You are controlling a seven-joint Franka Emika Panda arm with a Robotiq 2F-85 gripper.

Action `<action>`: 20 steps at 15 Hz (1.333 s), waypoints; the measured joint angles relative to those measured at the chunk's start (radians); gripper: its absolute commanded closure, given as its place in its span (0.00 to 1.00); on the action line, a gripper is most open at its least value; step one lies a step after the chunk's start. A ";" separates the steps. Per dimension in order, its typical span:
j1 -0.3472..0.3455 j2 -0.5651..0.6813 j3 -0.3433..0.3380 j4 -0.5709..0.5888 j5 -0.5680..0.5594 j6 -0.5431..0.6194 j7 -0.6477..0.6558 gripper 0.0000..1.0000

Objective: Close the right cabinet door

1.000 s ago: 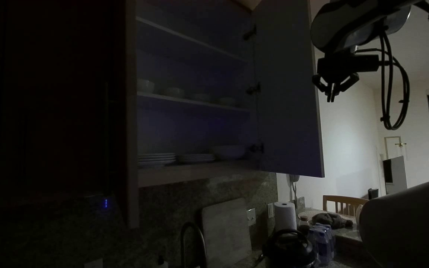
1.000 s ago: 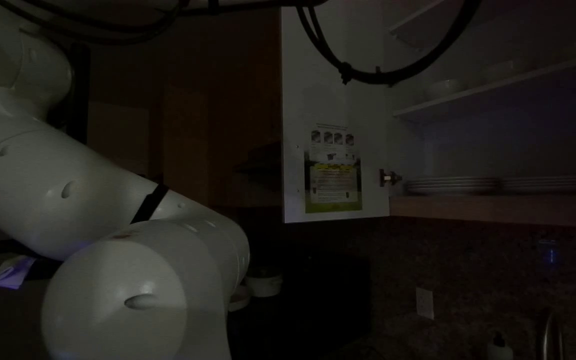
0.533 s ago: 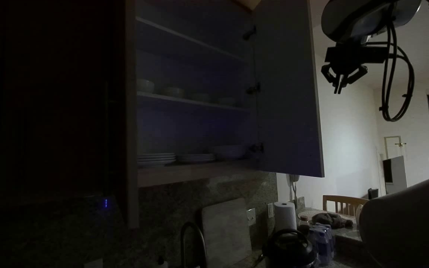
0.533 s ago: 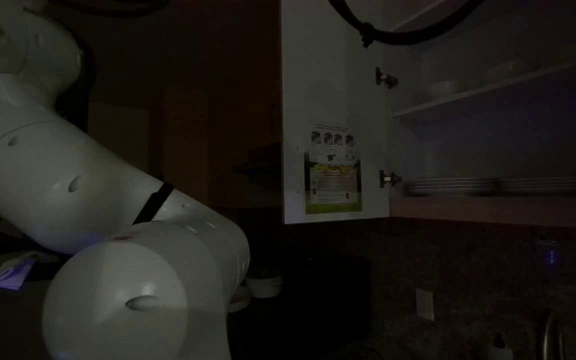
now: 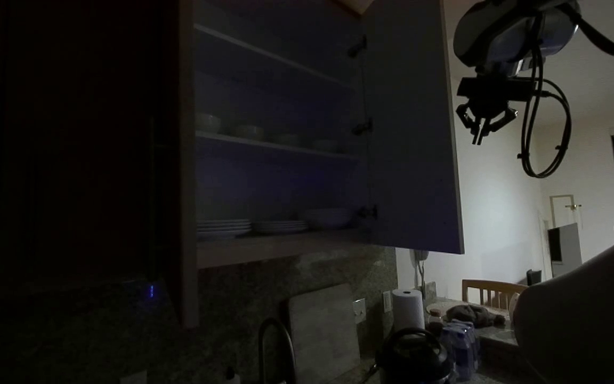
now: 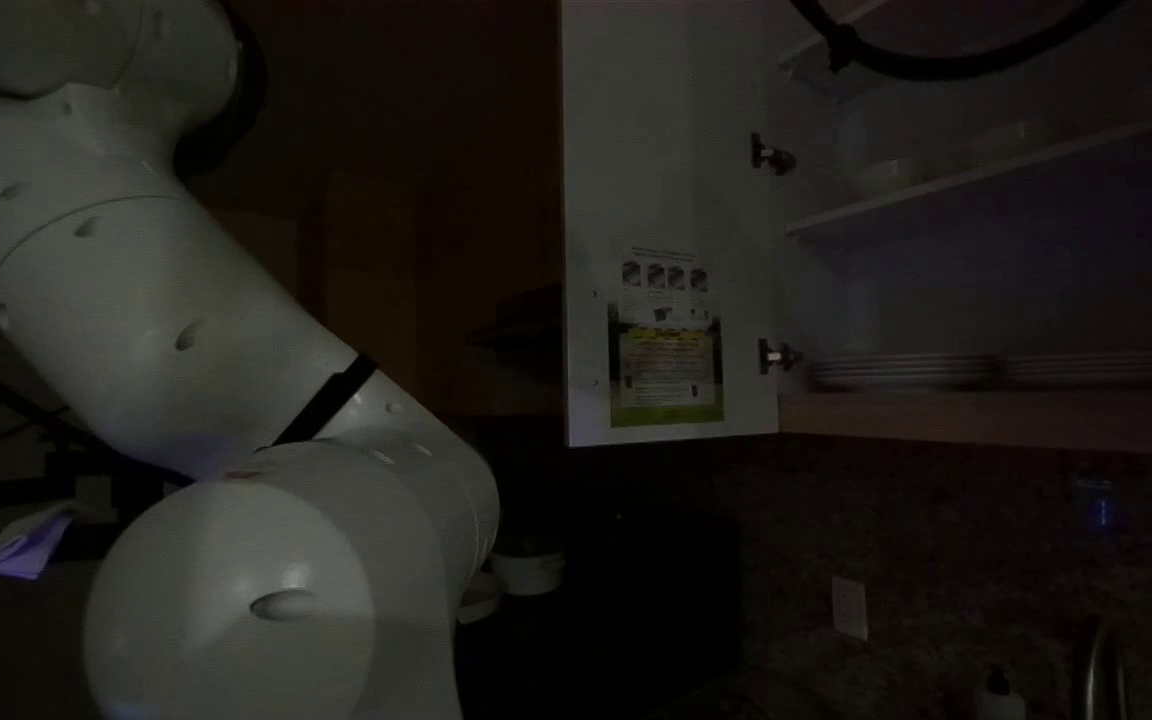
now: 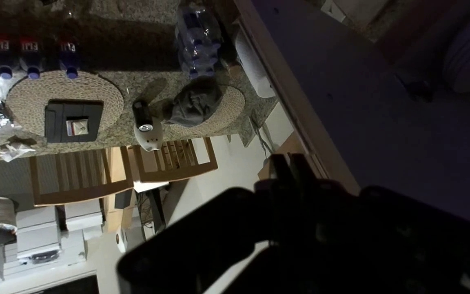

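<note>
1. far l in an ext. view: dark door panel.
2. next, cab w/ plates + bowls inside.
3. right cabinet door stands wide open at cab's r side, inner face showing.
4. gripper just r of door's free edge, jaws narrow, nearly meeting; touching door or not, can't tell.

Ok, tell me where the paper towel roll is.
In an exterior view, the paper towel roll stands low and right of center, partly behind the black pot, below the open right cabinet door.
</note>
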 measured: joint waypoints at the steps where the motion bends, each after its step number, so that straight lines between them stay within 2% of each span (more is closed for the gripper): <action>1: 0.000 0.017 -0.009 0.015 0.007 -0.005 0.000 0.92; 7: -0.004 0.088 -0.029 0.093 0.010 -0.016 0.005 0.91; 12: -0.008 0.143 -0.025 0.155 0.010 -0.057 0.065 0.92; 20: -0.007 0.146 -0.025 0.158 0.010 -0.057 0.069 0.92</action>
